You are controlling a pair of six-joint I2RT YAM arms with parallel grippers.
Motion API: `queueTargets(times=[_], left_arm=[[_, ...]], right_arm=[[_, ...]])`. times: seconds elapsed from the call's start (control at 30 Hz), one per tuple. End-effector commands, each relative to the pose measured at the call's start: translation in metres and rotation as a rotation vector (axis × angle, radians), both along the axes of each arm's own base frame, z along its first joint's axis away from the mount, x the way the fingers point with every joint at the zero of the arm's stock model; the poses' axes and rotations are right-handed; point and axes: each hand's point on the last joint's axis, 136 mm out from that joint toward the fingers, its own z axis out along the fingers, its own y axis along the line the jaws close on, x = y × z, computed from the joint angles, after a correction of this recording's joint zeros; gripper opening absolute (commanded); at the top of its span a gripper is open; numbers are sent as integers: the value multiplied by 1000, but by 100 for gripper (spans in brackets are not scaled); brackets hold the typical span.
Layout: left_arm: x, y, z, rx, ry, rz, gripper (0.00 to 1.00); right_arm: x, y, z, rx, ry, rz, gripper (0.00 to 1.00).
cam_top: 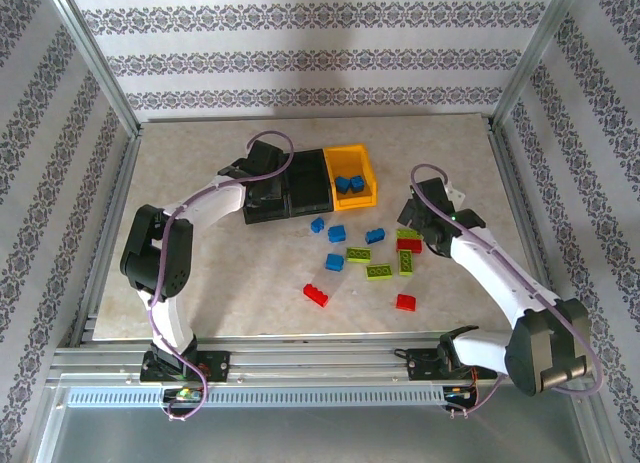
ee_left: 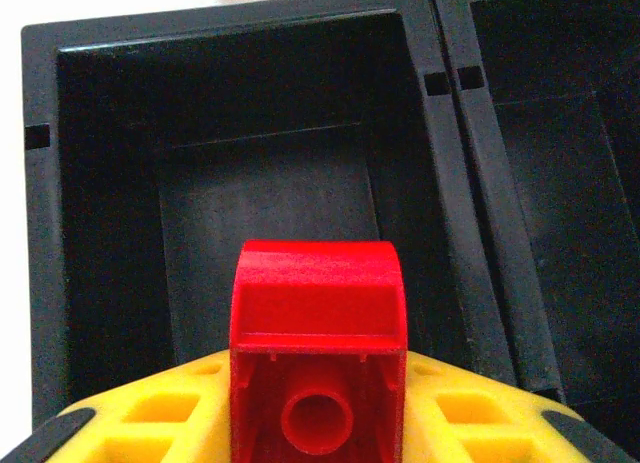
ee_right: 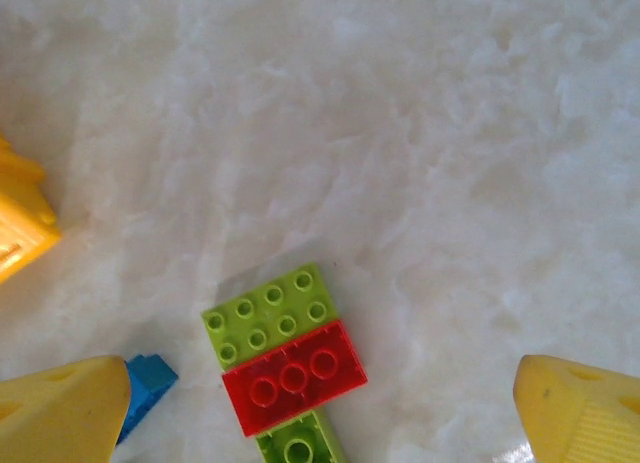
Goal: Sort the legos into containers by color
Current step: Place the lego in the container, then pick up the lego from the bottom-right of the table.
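1. Three bins stand joined in a row at the far middle of the counter (cam_top: 200, 283): the left black bin (ee_left: 45, 233), the middle black bin (cam_top: 309, 207) and, at the right end, the yellow-orange bin (cam_top: 345, 153).
2. The yellow-orange bin holds blue bricks (cam_top: 348, 183), which lie toward its near half.
3. The top view looks into the middle black bin and shows a dark inside. I cannot tell from it whether anything lies there.
4. The left pincer (ee_left: 318, 423) hangs over the left black bin, pinching a red brick (ee_left: 318, 313) between its yellow fingers (ee_left: 150, 418). The brick's hollow underside faces the wrist camera. Beyond it the bin's dark floor is in plain sight.
5. The right pincer (ee_right: 320, 383) is spread wide well above the counter, right of the bins and near the loose bricks.
6. Between its fingers (ee_right: 60, 413) lies a second red brick (ee_right: 293, 378), hollow underside up. A lime brick (ee_right: 268, 313) touches its far side, and another lime one (ee_right: 300, 448) touches its near side.
7. The other loose bricks are scattered on the counter in front of the bins. Four are blue (cam_top: 337, 233), two lime (cam_top: 358, 254) and two red (cam_top: 316, 295).
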Motion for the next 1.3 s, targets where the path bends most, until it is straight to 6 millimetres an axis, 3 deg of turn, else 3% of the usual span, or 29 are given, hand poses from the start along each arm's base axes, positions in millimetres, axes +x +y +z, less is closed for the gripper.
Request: queueTargets(times=[0.0, 0.3, 0.63, 1.07, 1.27], left_arm=[[4, 8, 2, 28, 8, 7, 41], [0, 7, 6, 10, 8, 6, 48], [-13, 2, 33, -66, -36, -7, 58], [-43, -3, 70, -214, -127, -18, 100], [-66, -3, 71, -225, -136, -28, 100]], right_arm=[[-12, -1, -11, 28, 29, -20, 98], [-33, 2, -39, 68, 105, -22, 98], [-49, 10, -57, 109, 174, 8, 89], [-50, 39, -79, 126, 268, 105, 80], [-47, 48, -89, 135, 307, 130, 72]])
